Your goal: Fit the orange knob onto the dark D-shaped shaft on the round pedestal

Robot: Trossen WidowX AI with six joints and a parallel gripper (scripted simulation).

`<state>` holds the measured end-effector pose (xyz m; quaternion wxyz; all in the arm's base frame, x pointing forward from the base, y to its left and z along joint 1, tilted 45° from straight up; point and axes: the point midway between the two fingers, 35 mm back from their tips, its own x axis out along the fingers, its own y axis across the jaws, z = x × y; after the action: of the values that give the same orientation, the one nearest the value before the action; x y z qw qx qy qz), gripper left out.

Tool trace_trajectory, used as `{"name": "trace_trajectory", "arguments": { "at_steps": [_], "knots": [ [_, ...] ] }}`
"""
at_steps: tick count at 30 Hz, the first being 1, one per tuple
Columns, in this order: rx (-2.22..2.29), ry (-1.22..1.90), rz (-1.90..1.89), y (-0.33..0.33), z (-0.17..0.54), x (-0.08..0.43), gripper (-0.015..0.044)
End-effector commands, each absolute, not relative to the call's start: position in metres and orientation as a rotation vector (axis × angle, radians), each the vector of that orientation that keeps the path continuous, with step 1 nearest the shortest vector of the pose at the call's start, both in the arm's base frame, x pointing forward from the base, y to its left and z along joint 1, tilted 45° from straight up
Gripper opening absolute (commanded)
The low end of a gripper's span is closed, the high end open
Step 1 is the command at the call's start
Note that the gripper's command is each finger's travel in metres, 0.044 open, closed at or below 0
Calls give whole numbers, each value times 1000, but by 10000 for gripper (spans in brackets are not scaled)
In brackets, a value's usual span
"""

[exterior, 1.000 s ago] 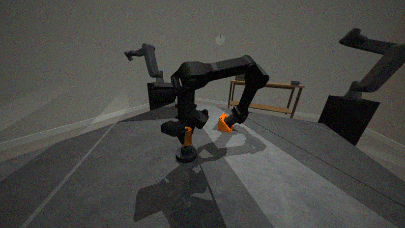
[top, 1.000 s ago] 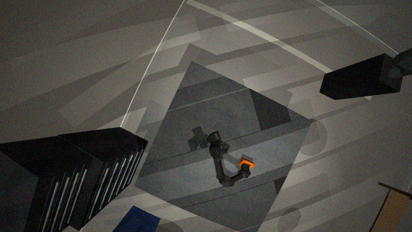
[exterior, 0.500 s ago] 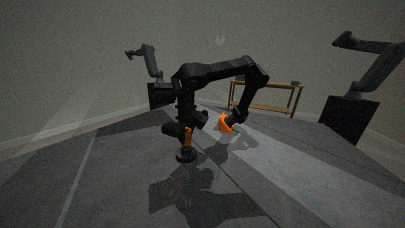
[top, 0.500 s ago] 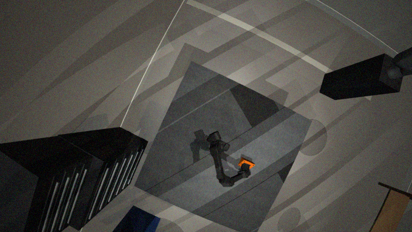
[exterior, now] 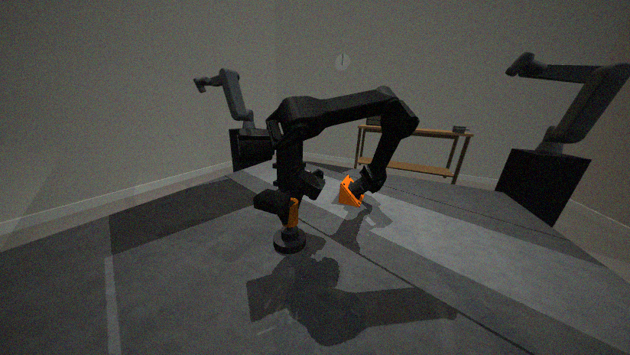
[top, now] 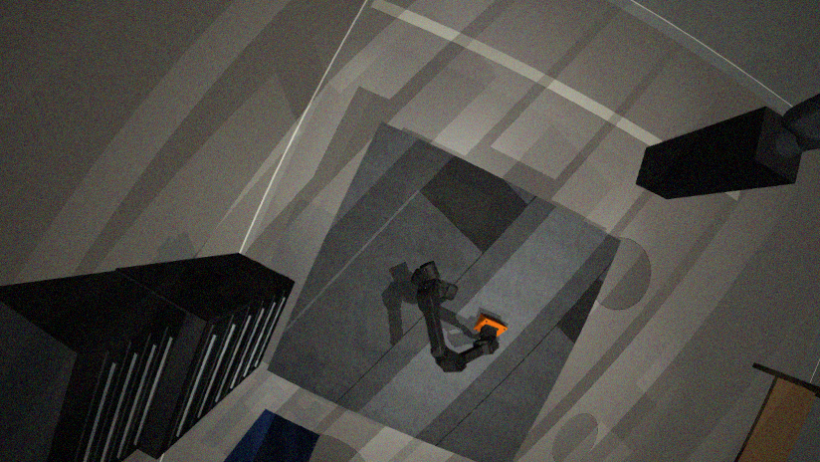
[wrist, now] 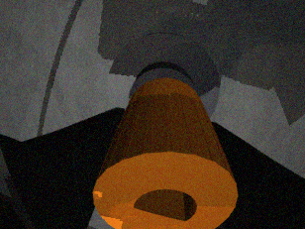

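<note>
The orange knob (exterior: 292,213) (wrist: 165,128) is an upright hollow cylinder. Its D-shaped hole shows in its top face in the wrist view, the flat side toward the lower edge. My gripper (exterior: 290,206) (wrist: 164,123) is shut on the knob, with a black finger on each side. The dark round pedestal (exterior: 289,244) (wrist: 205,63) stands directly under the knob. The knob's lower end is at the top of the pedestal's narrow dark upright part, and the wide base disc lies lower. How far the shaft reaches into the knob is hidden.
The arm's orange base mount (top: 498,327) (exterior: 348,198) stands on the grey tabletop behind the pedestal in the exterior view. Farther back are a wooden shelf (exterior: 414,131), two grey arms on black stands, and black cabinets (top: 212,287). Dark shadows cross the tabletop.
</note>
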<state>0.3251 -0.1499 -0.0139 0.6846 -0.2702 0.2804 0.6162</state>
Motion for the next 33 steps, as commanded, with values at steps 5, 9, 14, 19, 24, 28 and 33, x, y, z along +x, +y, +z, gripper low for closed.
{"name": "trace_trajectory", "arguments": {
  "at_steps": [5,9,14,19,24,28,33],
  "knots": [
    [-714,538,1425,-152,-14,326,0],
    [-714,538,1425,-151,-16,325,0],
    [-714,538,1425,-149,-17,325,0],
    [-714,538,1425,-149,-17,325,0],
    [-714,538,1425,-149,-17,325,0],
    [-714,538,1425,-151,-13,325,0],
    [-758,501,1444,-151,-12,326,0]
  ]
}}
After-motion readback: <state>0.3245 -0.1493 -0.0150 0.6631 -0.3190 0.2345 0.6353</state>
